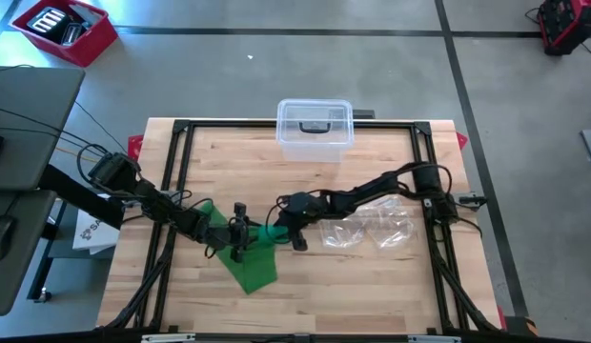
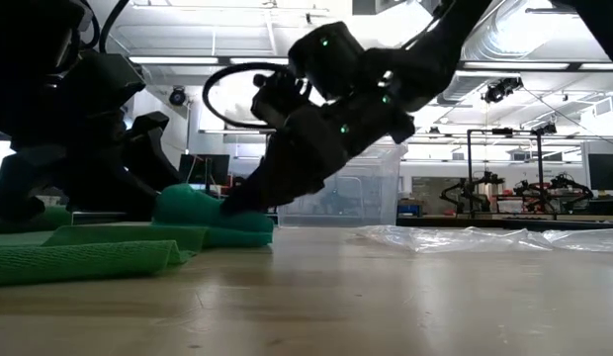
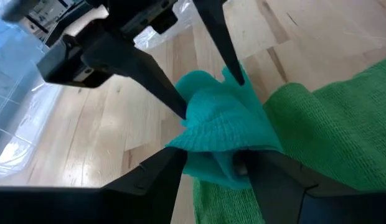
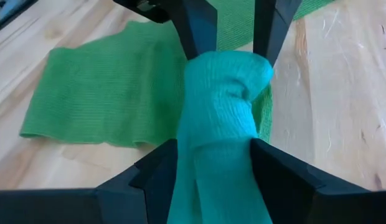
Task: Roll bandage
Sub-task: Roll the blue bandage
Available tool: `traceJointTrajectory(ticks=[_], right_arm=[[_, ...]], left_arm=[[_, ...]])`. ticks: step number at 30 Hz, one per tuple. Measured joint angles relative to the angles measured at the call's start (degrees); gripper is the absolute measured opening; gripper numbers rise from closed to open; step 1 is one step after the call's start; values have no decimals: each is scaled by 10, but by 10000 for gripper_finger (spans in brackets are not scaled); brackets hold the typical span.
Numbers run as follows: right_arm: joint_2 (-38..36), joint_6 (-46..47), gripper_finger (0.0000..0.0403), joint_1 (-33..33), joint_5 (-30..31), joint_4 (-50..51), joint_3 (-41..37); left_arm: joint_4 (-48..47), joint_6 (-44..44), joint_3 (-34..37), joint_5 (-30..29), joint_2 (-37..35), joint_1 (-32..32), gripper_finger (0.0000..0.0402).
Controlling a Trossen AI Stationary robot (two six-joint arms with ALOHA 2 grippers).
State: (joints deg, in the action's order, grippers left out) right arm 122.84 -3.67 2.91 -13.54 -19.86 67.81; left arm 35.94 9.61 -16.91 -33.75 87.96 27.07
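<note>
A green cloth [image 1: 246, 259] lies on the wooden table [image 1: 372, 286], below centre and left of the midline in the high view. It spreads flat toward the lower left; the bandage, a separate teal piece, is gathered into a loose roll on it. The knit appears light, soft and limp, likely to sag or unwind if released, and best held across the roll's body, not by the loose tail.

The right gripper [image 4: 208, 155] reaches in from the right of the high view, its fingers part open at the roll's flanks, the fabric between them. The left gripper [image 3: 211, 165] comes from the left, its fingers standing wide on either side of the roll's opposite end, touching or nearly so; a firm grip cannot be confirmed.

Crumpled clear plastic wrap [image 1: 367, 229] lies right of centre. A clear lidded box [image 1: 315, 129] stands at the table's upper edge.
</note>
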Motion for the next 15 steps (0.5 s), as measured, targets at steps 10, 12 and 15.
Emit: traceJointTrajectory(ticks=[10,12,15], right_arm=[[12,2,92,-4,-2,-7,1],[12,9,64,-4,-2,-6,1],[11,23,31,-3,2,2,1]], left_arm=[[-7,-51,0,-6,0,0,178],[-9,-61,0,-3,-1,0,178],[-27,-72,0,-2,-12,0,178]])
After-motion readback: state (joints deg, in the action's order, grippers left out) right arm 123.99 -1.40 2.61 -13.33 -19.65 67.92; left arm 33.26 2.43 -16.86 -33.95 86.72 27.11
